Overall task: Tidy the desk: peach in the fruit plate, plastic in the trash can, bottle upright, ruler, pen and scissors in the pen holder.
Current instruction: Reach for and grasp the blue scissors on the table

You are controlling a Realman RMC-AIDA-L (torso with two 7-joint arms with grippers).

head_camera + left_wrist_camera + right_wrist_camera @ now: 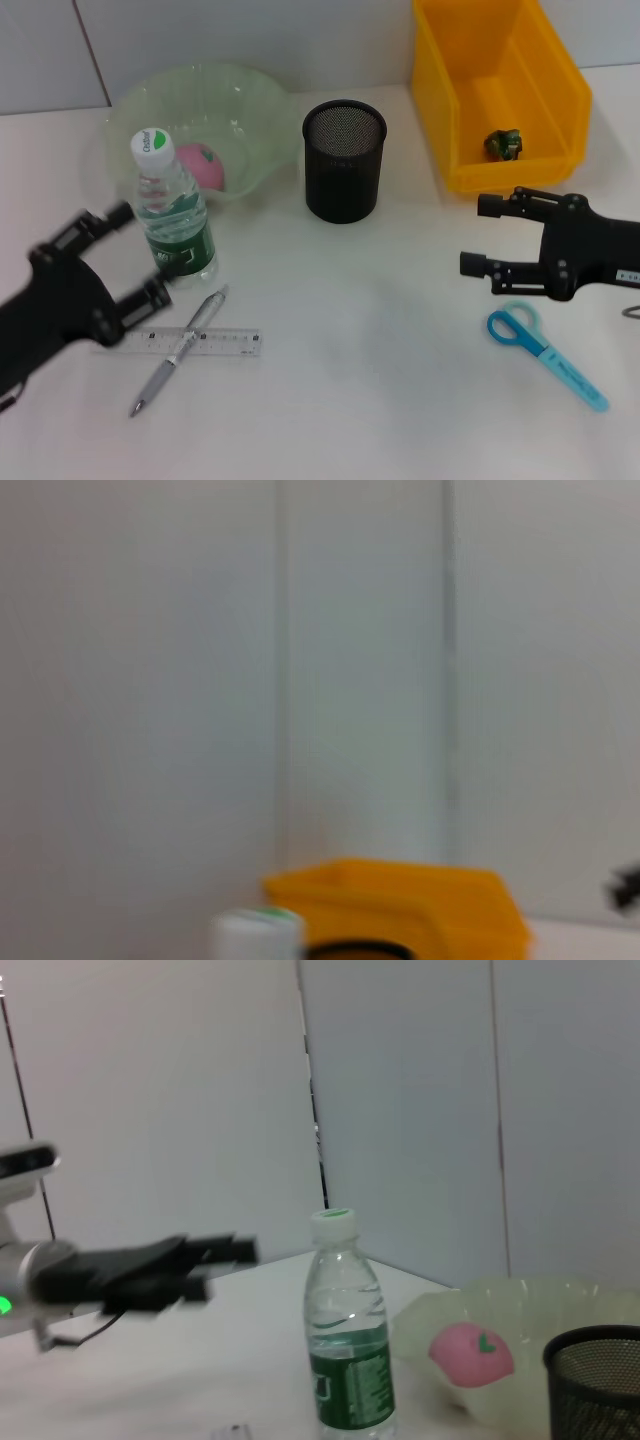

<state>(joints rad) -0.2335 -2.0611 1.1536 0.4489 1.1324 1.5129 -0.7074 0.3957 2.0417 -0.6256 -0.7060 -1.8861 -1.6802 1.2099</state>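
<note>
The clear plastic water bottle with a green label [172, 215] stands upright on the white counter [360, 330], the pink peach [201, 166] already in the pale green fruit plate [250, 110] behind it. The left pincer [128, 252] hangs wide open beside the bottle. A silver pen [182, 349] lies across the clear ruler [200, 342]. The right pincer [478, 236] — also wide, holding nothing — hovers well above the counter, behind the blue scissors [545, 354]. Crumpled plastic [503, 143] sits in the yellow bin [560, 80]; the black mesh pen holder [343, 160] stands between plate and bin.

Even, bright, soft light; faint shadows under the pen holder [343, 160]. The left wrist view is blurred; the left gripper [128, 255] smears.
</note>
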